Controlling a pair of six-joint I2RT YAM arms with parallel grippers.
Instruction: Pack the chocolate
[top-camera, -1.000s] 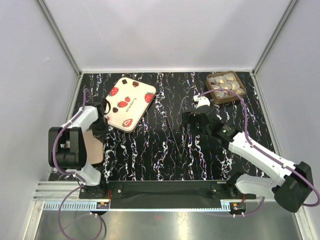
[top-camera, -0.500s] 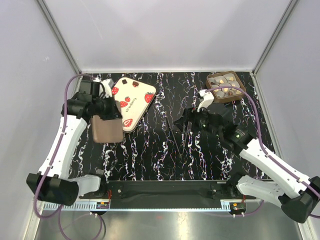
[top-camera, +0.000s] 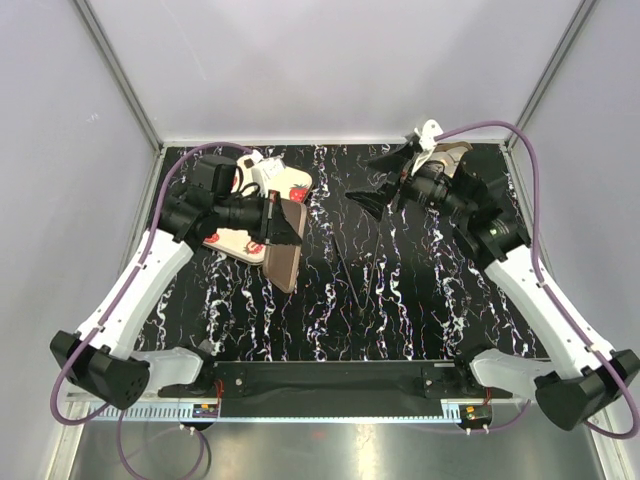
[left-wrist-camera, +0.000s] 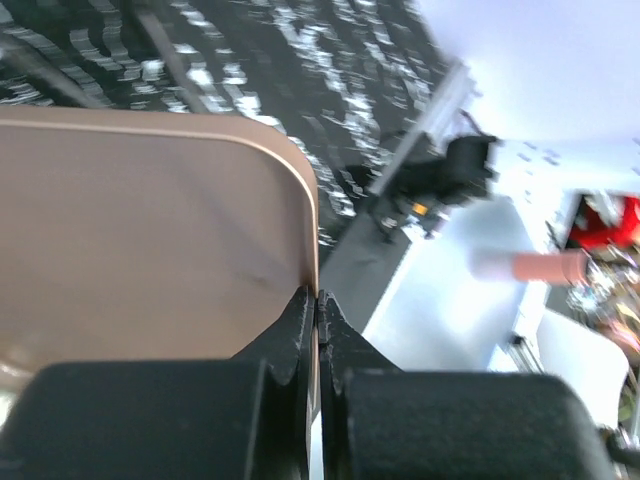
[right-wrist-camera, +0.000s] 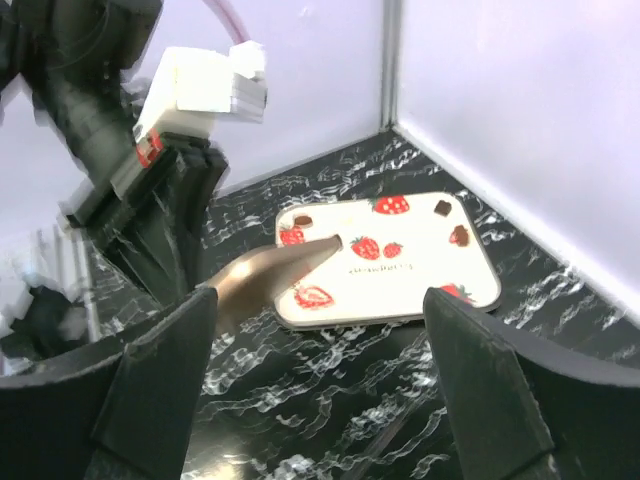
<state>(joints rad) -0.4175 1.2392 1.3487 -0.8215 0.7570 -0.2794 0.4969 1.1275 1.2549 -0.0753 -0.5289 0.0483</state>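
though the chocolate is what we must pack, neither arm is on it now. the small brown tray (top-camera: 457, 151) sits at the far right corner of the table (top-camera: 420, 290), almost wholly hidden under the right wrist, and we cannot make out the round pieces in it.

the left end effector (top-camera: 272, 222) is pinched tight on the rim of a flat brown box half (top-camera: 284, 250) with rounded corners. it holds the piece off the table, tipped up on edge, by the near side of the strawberry lid (right-wrist-camera: 400, 255). the left wrist view shows the jaws meeting on that thin rim with no gap. we judge the edge grip is chosen because so flat a piece offers little else to seize, and the tilt comes from lifting it by one side.

the right end effector (top-camera: 362, 185) hangs high over the table with its fingers spread wide, holding nothing and pointed toward the left arm. we judge it is kept clear, or ready to help.

the lid lies flat, printed face up, with red strawberries and small brown squares. one short line of writing sits under the middle berry, which reads 'strawberry'. no other label shows.
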